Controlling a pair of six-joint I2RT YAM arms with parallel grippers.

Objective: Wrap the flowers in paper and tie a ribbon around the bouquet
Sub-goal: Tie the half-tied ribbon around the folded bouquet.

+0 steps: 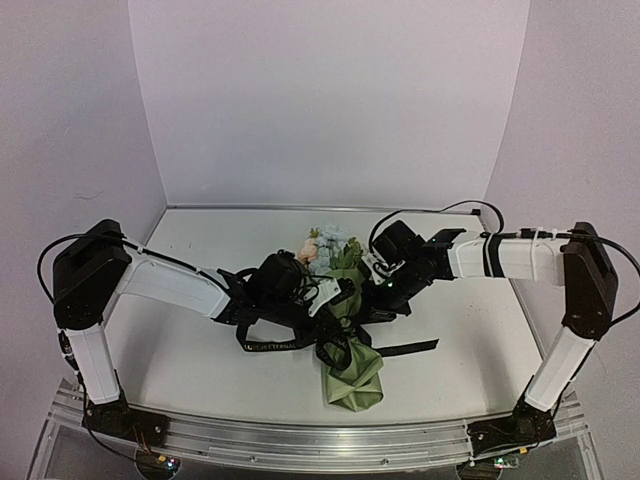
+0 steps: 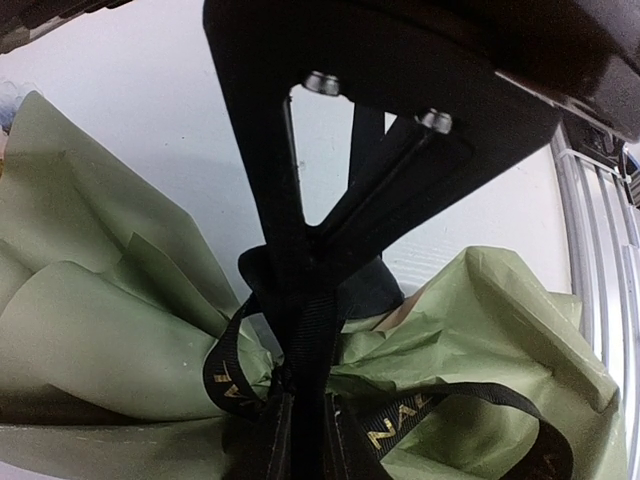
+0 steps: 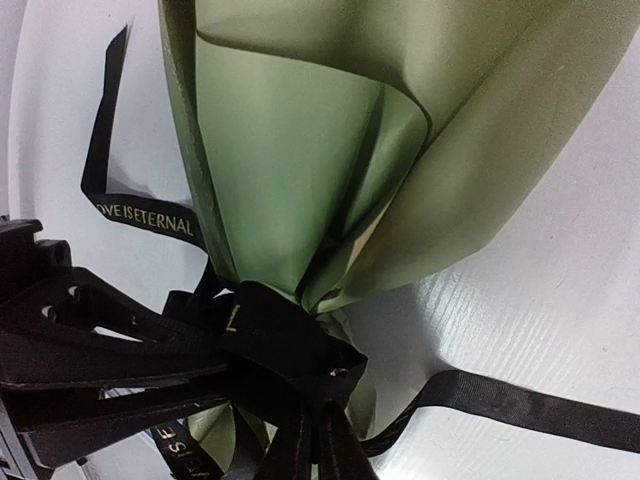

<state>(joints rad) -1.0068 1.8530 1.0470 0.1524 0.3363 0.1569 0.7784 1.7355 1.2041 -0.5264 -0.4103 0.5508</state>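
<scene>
bouquet (image 1: 355, 378) lay mid table (image 1: 190, 355), ribbon (image 3: 268, 328) cinched round its waist. left gripper (image 2: 303, 405) and right gripper (image 3: 312, 445) both clamped on the ribbon — an uneven pull could slide it off or tear the paper (image 2: 110, 330).

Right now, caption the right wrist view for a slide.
Right gripper pinching the narrow black lettered fabric ribbon cinched around an olive-green paper cone.

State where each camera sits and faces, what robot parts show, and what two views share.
Top external: above and behind, looking down on the table; left arm and right arm.
Left wrist: on the left gripper, facing along its fingers at the bouquet.
Right wrist: on that arm, facing the bouquet; own fingers at the ribbon knot.
Shared: both wrist views show the tied ribbon.
</scene>
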